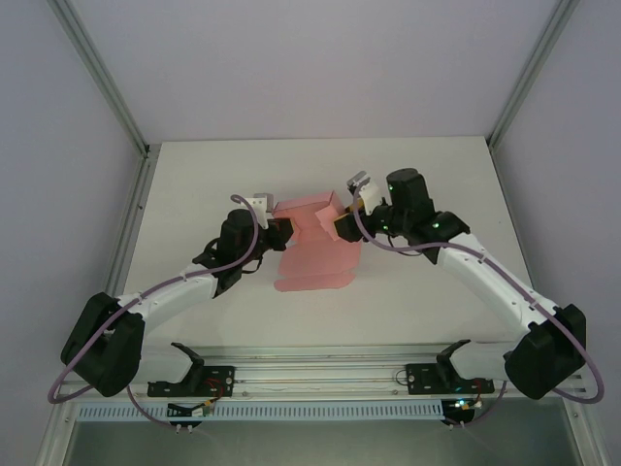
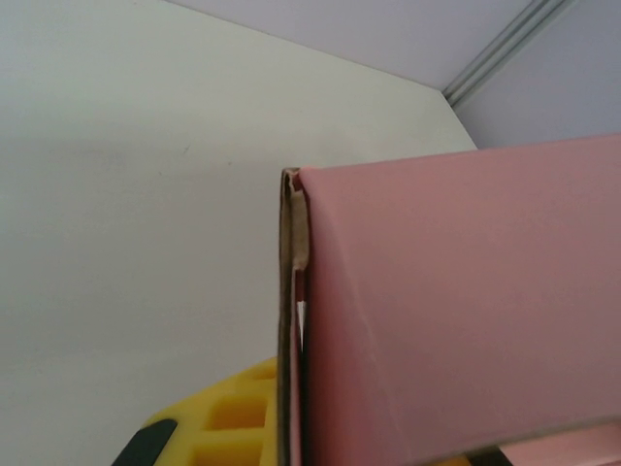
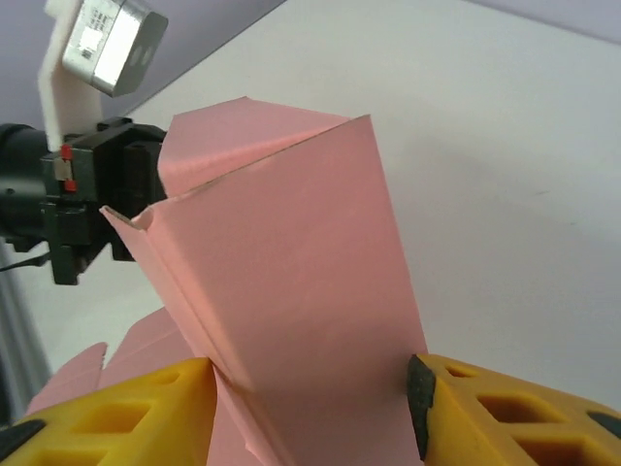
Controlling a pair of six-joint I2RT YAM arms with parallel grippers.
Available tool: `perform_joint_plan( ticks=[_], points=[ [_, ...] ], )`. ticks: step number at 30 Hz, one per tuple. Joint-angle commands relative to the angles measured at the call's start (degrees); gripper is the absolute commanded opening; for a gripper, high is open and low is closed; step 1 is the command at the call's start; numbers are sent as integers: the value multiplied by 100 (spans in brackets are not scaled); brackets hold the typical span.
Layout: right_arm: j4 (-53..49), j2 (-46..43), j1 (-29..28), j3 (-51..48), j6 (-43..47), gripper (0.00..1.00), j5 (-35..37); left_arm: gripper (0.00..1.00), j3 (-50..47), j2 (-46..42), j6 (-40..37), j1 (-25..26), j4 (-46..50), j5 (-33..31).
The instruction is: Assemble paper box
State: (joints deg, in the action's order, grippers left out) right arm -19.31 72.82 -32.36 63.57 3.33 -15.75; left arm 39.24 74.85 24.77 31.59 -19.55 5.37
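The pink paper box [image 1: 315,254] is a partly folded sheet at the table's middle: its near half hangs in the air and its far part is raised between the two arms. My left gripper [image 1: 282,233] is shut on the sheet's left edge. In the left wrist view that doubled card edge [image 2: 291,320] runs straight down between the yellow fingers [image 2: 228,422]. My right gripper [image 3: 310,398] stands open. Its yellow fingers [image 3: 505,413] are wide apart on either side of a folded upright panel [image 3: 291,262], close against its edges. From above, the right gripper [image 1: 342,225] is at the box's right end.
The white table [image 1: 446,184] has free room on all sides of the box. Aluminium frame posts [image 1: 136,146] stand at the back corners and a rail [image 1: 310,374] runs along the near edge. The right arm's wrist camera [image 3: 107,44] faces the left gripper.
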Motion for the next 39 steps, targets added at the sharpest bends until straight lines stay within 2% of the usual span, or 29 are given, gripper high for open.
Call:
perform_joint_plan(
  ticks=[1, 7, 13, 17, 20, 23, 30, 35, 39],
  points=[
    [414, -19, -355, -89, 104, 51, 1320, 0, 246, -58, 96, -17, -233, 351],
    [967, 83, -804, -209, -117, 44, 3142, 0, 367, -40, 192, -10, 71, 158],
    [1210, 435, -1149, -156, 360, 37, 4134, 0, 469, -80, 309, 19, 279, 66],
    [1215, 694, -1226, -43, 457, 25, 4640, 0, 521, -150, 319, 47, 496, -102],
    [1243, 863, -1265, 66, 447, 12, 5102, 0, 646, -181, 392, 108, 813, -349],
    [1406, 993, -1278, 73, 457, 2, 5627, 0, 847, -183, 544, 256, 1311, -871],
    [1643, 1417, -1266, 91, 548, 0, 7071, 0, 1447, -310, 1461, 676, 2994, -2296],
    [1293, 1833, -1196, 376, 408, 0, 7604, 0, 1695, -302, 1764, 958, 3511, -2944],
    [1286, 2101, -1090, 542, 563, 0, 8179, 0, 1959, -118, 1919, 1050, 3986, -3147]
  ],
)
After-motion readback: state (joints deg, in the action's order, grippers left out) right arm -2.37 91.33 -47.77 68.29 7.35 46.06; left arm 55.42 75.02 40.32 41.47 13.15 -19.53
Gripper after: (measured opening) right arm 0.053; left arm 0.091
